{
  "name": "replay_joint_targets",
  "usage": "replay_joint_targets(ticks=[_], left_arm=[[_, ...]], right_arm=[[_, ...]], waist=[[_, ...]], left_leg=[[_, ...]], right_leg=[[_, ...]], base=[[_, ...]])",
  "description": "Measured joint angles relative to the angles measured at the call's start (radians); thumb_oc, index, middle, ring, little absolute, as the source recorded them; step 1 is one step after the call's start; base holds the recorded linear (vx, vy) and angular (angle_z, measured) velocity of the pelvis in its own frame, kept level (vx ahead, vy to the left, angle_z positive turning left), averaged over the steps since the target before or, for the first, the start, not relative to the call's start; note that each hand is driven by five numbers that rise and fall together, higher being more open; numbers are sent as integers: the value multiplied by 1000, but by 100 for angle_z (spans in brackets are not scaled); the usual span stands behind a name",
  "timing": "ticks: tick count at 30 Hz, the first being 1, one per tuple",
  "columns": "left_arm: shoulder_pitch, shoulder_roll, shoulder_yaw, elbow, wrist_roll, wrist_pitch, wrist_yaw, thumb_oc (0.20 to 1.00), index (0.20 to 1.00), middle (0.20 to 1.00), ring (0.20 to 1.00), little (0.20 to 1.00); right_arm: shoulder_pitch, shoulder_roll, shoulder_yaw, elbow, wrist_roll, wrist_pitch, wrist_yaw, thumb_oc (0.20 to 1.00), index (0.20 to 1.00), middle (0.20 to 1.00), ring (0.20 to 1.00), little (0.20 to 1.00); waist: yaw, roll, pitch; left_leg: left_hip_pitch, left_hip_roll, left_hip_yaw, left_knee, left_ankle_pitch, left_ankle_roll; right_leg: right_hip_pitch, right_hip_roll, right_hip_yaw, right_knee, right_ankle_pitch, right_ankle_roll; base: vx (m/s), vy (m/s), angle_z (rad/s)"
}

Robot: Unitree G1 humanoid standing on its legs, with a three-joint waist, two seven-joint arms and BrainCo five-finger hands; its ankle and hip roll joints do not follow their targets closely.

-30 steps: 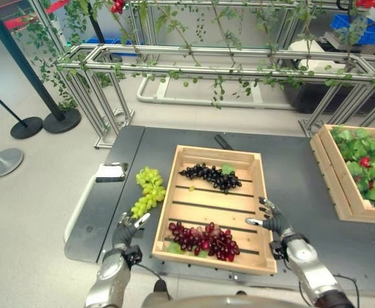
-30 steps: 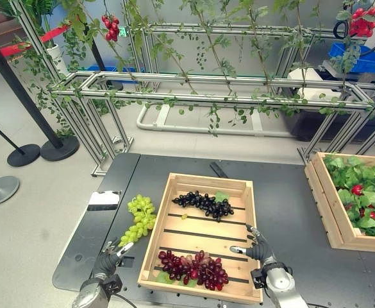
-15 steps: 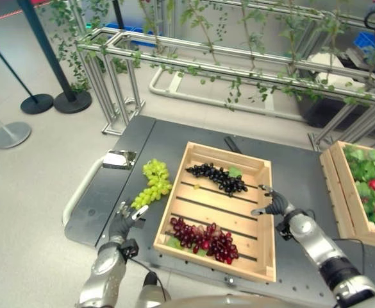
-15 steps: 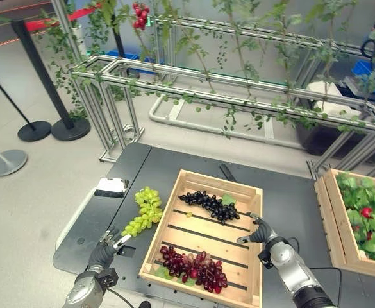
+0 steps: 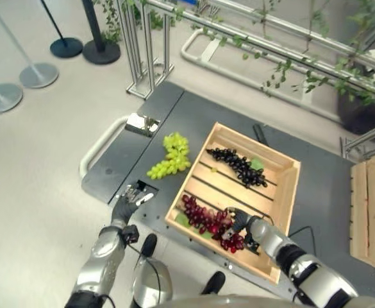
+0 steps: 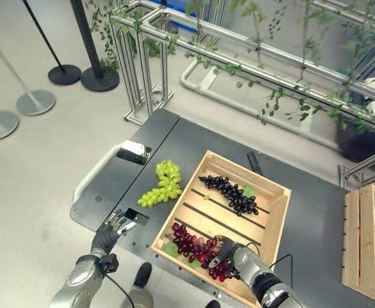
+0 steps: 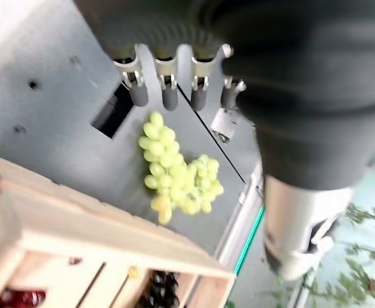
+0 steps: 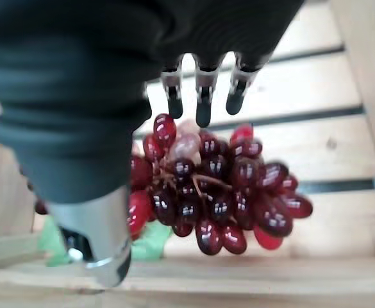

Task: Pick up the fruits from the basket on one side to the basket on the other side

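Status: transfer in progress, approx. one of three bunches moved out of the crate.

1. Check the slatted light-wood crate (image 5: 283, 212) at centre of the dark grey tabletop (image 5: 322, 192). You have 2 bunches inside: 1 dark purple-black grape bunch (image 5: 238, 165) at 12 o'clock in the crate, 1 red grape bunch (image 5: 209, 224) at 6 o'clock.
2. Note 1 green grape bunch (image 5: 169, 157) lying on the tabletop, just beside the crate at its 9 o'clock, not in any container.
3. Second wood crate (image 5: 365, 218) with green leaves and red fruit sits at 3 o'clock, well apart. Crate count: 2.
4. Right robot hand (image 8: 200, 86): fingers extended, released, hanging directly over the red bunch; grasp not yet made per wrist view.
5. Left robot hand (image 5: 128, 204): released, fingers straight, holding nothing, at 7 o'clock near the tabletop edge, apart from the green bunch.

Remaining, by judgement: red and dark bunches.
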Motion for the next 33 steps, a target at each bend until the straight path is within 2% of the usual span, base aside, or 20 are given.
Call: replay_joint_targets(ticks=[9, 19, 26, 33], left_arm=[[-51, 0, 0, 0, 0, 0, 29, 1000, 1000, 1000, 1000, 1000], [-82, -3, 1, -8, 0, -1, 73, 1000, 1000, 1000, 1000, 1000], [-88, -3, -6, -32, -2, -2, 87, 1000, 1000, 1000, 1000, 1000], [-98, -1, -48, -64, -12, -3, 109, 1000, 1000, 1000, 1000, 1000]], right_arm=[[-8, 15, -12, 17, 26, -3, -45, 1000, 1000, 1000, 1000, 1000], [-14, 23, -15, -6, 85, -3, -82, 1000, 1000, 1000, 1000, 1000], [-40, 43, -73, 28, 125, -1, -154, 1000, 1000, 1000, 1000, 1000], [-117, 49, -132, 151, 163, 2, -245, 1000, 1000, 1000, 1000, 1000]], waist=[[-2, -9, 34], [-2, -18, 72], [-2, -7, 85], [1, 27, 109]], left_leg=[[-63, -1, -35, 23, 1, -3], [-90, 10, -36, 33, -3, -9], [-104, 9, -44, 40, -2, -10], [-134, -3, -78, 62, -2, -10]], right_leg=[[-34, 6, -26, 1, 0, -2], [-54, 15, -32, 1, -1, -8], [-59, 16, -38, 1, 0, -10], [-59, 13, -69, 1, 0, -10]], base=[[-48, -10, 9], [-17, -2, 1], [-6, 3, 2], [-17, 17, 13]])
